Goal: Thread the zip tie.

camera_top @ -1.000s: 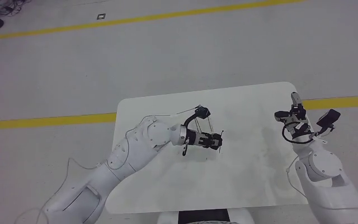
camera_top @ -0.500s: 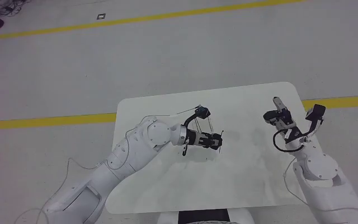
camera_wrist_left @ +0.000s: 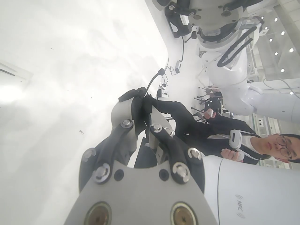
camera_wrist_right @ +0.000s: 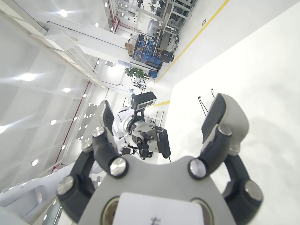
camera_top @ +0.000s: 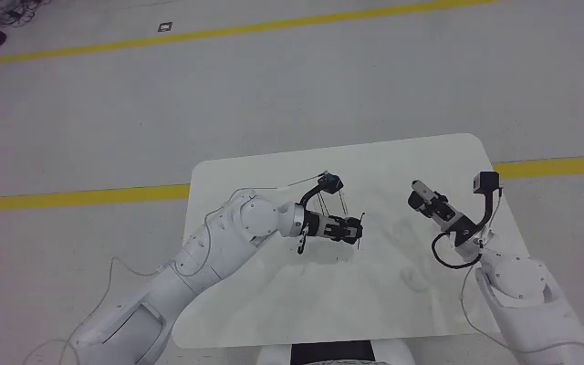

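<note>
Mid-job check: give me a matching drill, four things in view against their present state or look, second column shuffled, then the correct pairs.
Things:
1. left gripper
2. right gripper
3. zip tie
4. table

States:
A. open, holding nothing
B. white, with rounded corners
C. shut on a thin black strap
D. black, sticking out past closed fingertips

Pairs: 1-C, 2-A, 3-D, 4-B
</note>
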Controlling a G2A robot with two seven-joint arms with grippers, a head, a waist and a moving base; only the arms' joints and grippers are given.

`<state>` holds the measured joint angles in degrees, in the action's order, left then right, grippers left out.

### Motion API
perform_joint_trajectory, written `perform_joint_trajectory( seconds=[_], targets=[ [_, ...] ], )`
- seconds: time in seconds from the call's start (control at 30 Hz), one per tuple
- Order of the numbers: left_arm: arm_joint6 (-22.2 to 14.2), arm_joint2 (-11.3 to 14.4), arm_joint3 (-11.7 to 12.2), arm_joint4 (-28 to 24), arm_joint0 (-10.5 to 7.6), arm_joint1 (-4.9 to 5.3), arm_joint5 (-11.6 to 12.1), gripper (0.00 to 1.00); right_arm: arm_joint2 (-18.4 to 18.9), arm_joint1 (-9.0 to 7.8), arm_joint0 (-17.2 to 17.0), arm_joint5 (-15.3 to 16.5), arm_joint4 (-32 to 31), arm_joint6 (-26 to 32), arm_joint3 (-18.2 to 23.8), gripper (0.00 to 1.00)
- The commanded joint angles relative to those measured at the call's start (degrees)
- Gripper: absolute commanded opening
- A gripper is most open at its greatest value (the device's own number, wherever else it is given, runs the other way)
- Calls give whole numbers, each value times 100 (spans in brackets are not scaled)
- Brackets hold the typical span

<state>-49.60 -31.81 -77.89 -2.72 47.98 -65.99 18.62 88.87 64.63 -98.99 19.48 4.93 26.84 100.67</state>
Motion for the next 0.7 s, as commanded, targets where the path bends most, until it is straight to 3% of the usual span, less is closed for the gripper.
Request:
perform_joint_trajectory(
  seconds=[0.0,0.17,0.3,0.5,0.67],
  targets=[
    [0,0,0,0,0,0,0,0,0,0,0,0,0,0,0,100],
    [54,-7,-18,-45,57,3,34,0,0,0,0,0,0,0,0,100],
    [-231,-124,-75,-481,100,28,86,0,-27,3,13,0,-29,-19,28,100],
    [-1018,-457,-253,-1427,245,44,86,0,-303,21,194,0,-262,138,101,100],
    [-1728,-894,-235,-2124,441,-22,86,0,-460,34,330,0,-371,234,247,100]
  ],
)
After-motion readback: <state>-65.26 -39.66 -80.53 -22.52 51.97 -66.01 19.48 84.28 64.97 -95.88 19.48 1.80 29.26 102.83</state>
